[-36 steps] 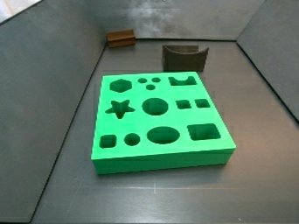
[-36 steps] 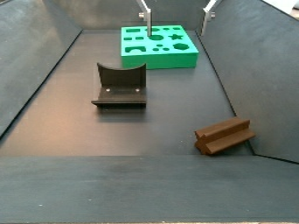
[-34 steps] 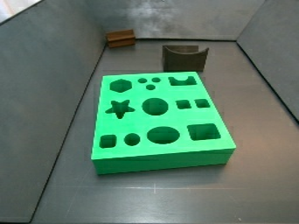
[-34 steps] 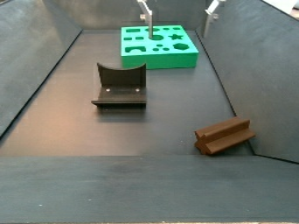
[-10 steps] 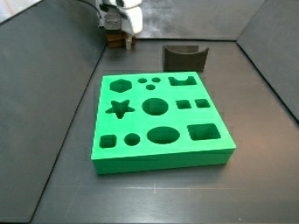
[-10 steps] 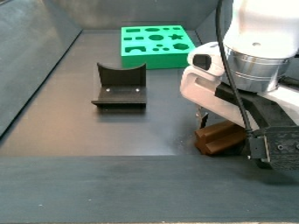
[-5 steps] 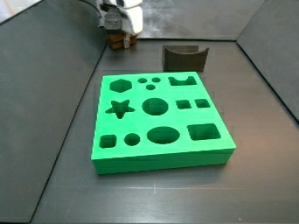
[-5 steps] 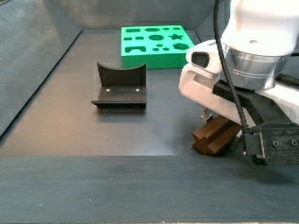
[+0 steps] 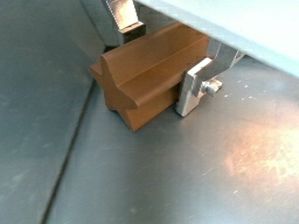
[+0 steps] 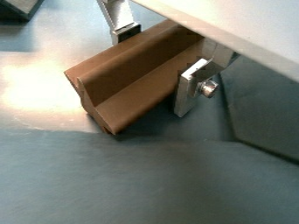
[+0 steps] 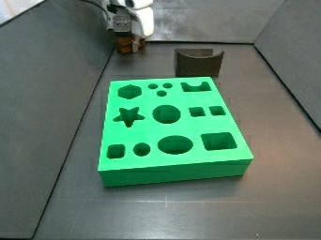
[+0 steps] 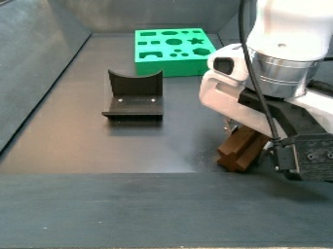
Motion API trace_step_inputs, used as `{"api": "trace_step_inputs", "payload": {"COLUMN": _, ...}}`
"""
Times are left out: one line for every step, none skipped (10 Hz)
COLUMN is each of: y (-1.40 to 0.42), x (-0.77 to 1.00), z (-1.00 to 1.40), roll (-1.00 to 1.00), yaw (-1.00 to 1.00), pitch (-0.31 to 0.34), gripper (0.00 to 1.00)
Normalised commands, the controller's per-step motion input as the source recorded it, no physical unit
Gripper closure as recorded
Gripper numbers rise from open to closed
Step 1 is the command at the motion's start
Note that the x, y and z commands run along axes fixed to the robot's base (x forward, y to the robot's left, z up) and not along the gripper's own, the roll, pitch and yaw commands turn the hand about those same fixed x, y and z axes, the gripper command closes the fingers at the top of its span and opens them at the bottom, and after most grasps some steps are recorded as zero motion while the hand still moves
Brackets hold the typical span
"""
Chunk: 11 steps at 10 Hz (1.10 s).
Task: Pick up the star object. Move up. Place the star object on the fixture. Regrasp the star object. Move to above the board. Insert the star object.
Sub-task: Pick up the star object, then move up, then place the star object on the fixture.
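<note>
Gripper (image 9: 158,57) plates sit clamped on either side of the brown star object (image 9: 146,74), far from the green board (image 11: 170,127), by the side wall. Between them the dark fixture (image 12: 132,95) stands on the grey floor (image 12: 117,146).

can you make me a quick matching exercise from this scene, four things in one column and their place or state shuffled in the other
Things:
1. star object
2. fixture
3. board
4. gripper

Places or states:
A. bright green slab, all its shaped holes unfilled
B. brown block between the two silver fingers in both wrist views
C. down near a corner of the bin, one finger on each side of the brown block
D. dark block standing alone on the floor, nothing on it

Pairs: 1-B, 2-D, 3-A, 4-C
</note>
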Motion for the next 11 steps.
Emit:
{"api": "trace_step_inputs", "payload": {"y": 0.0, "x": 0.0, "z": 0.0, "roll": 0.0, "yaw": 0.0, "pitch": 0.0, "gripper": 1.0}}
{"api": "trace_step_inputs", "payload": {"y": 0.0, "x": 0.0, "z": 0.0, "roll": 0.0, "yaw": 0.0, "pitch": 0.0, "gripper": 1.0}}
{"api": "trace_step_inputs", "payload": {"y": 0.0, "x": 0.0, "z": 0.0, "roll": 0.0, "yaw": 0.0, "pitch": 0.0, "gripper": 1.0}}
{"api": "trace_step_inputs", "payload": {"y": 0.0, "x": 0.0, "z": 0.83, "roll": 0.0, "yaw": 0.0, "pitch": 0.0, "gripper": 1.0}}
{"api": "trace_step_inputs", "payload": {"y": 0.07, "x": -0.01, "z": 0.83, "roll": 0.01, "yaw": 0.03, "pitch": 0.001, "gripper": 1.0}}
{"api": "trace_step_inputs", "payload": {"y": 0.06, "x": -0.04, "z": 0.77, "roll": 0.01, "yaw": 0.03, "pitch": 0.019, "gripper": 1.0}}
{"api": "trace_step_inputs", "payload": {"y": 0.04, "x": -0.04, "z": 0.64, "roll": 0.0, "yaw": 0.01, "pitch": 0.038, "gripper": 1.0}}
{"api": "trace_step_inputs", "payload": {"y": 0.03, "x": -0.03, "z": 0.51, "roll": 0.01, "yaw": 0.0, "pitch": 0.047, "gripper": 1.0}}
{"api": "trace_step_inputs", "payload": {"y": 0.02, "x": -0.02, "z": 0.34, "roll": 0.01, "yaw": -0.01, "pitch": 0.053, "gripper": 1.0}}
{"api": "trace_step_inputs", "payload": {"y": 0.01, "x": -0.03, "z": 0.24, "roll": 0.02, "yaw": -0.01, "pitch": 0.055, "gripper": 1.0}}
{"api": "trace_step_inputs", "payload": {"y": 0.0, "x": 0.0, "z": 1.0, "roll": 0.0, "yaw": 0.0, "pitch": 0.0, "gripper": 1.0}}
